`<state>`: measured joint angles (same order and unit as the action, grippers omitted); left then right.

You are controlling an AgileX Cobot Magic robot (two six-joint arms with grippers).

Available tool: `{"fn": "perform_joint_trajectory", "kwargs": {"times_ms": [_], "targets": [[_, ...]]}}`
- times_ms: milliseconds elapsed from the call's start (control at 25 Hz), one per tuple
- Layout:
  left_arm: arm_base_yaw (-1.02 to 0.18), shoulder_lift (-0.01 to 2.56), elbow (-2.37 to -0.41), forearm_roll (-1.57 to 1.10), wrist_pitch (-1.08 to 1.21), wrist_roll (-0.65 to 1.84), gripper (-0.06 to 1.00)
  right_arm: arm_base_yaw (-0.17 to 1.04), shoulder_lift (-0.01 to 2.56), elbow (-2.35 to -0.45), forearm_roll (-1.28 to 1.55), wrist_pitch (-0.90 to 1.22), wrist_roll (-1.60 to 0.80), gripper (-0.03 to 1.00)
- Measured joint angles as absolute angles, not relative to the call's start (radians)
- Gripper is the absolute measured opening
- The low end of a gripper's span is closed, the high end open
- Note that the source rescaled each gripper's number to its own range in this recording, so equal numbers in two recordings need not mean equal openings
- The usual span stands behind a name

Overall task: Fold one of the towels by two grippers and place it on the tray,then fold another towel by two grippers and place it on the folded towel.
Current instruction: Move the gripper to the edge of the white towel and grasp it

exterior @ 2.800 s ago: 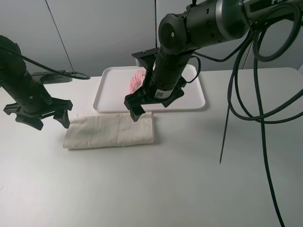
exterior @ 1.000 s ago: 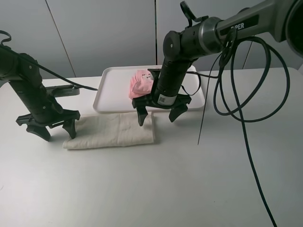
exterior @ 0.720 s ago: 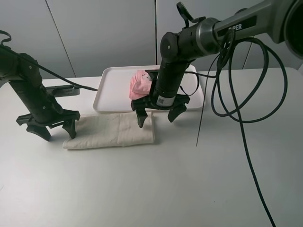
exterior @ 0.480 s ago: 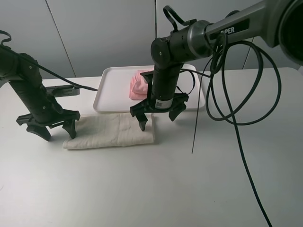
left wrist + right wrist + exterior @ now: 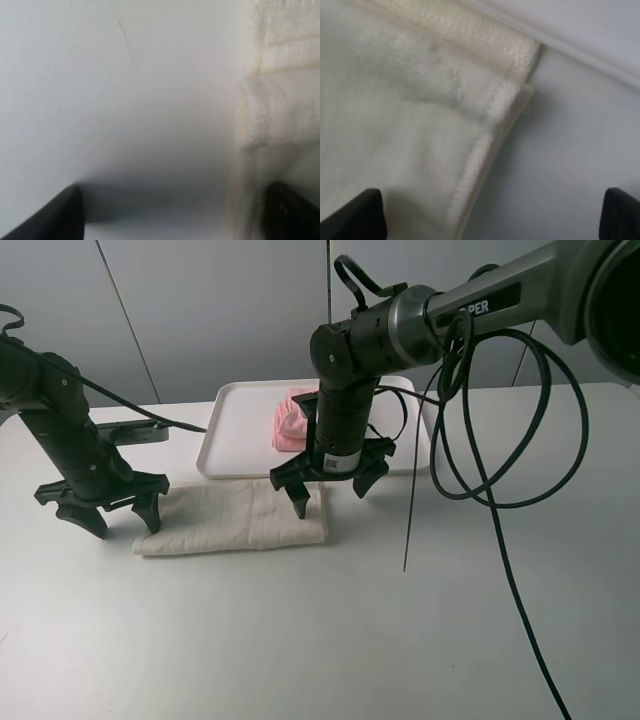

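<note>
In the high view the left arm comes in from the left edge of the frame and drops almost straight down, its left hand point(image 5: 118, 520) spread wide at table point(image 5: 320, 640) level at centre left. One finger stands on the bare table just off the left end of the cream towel point(image 5: 235, 518) and the other over that end, with nothing held between them. The right arm reaches across from the upper right, bends at a bulky joint above the tray point(image 5: 240, 430) and points down in the middle of the frame. Its right hand point(image 5: 330, 498) is also wide and empty, one finger on the towel's right end and the other over the table beside it. The cream towel lies folded into a long strip just in front of the tray; the pink towel point(image 5: 293, 420) sits bunched on the tray behind the right arm, partly hidden by it. The left wrist view adds a close, blurred look at the towel's point(image 5: 280, 100) terry edge against the table point(image 5: 125, 100), with the dark fingertips point(image 5: 55, 215) far apart. The right wrist view shows what the high view cannot: the stacked layers and hemmed corner of the folded towel point(image 5: 420, 125), table point(image 5: 580, 150) beside it, and the fingertips point(image 5: 350, 215) at opposite sides.
</note>
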<state>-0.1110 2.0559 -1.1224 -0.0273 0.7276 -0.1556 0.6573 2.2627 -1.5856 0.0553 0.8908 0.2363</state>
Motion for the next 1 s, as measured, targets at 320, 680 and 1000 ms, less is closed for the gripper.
{"fn": "perform_joint_trajectory", "kwargs": {"times_ms": [320,680,1000], "targets": [[-0.111,2.056,-1.122,-0.027,0.728,-0.156,0.93,0.668,2.263,-1.586,0.072,0.878,0.251,0.92],[-0.111,2.056,-1.122,-0.025,0.728,-0.156,0.93,0.679,2.273,-1.586,0.063,0.862,0.256,0.92],[-0.111,2.056,-1.122,-0.023,0.728,-0.156,0.93,0.681,2.297,-1.588,0.042,0.877,0.262,0.9]]}}
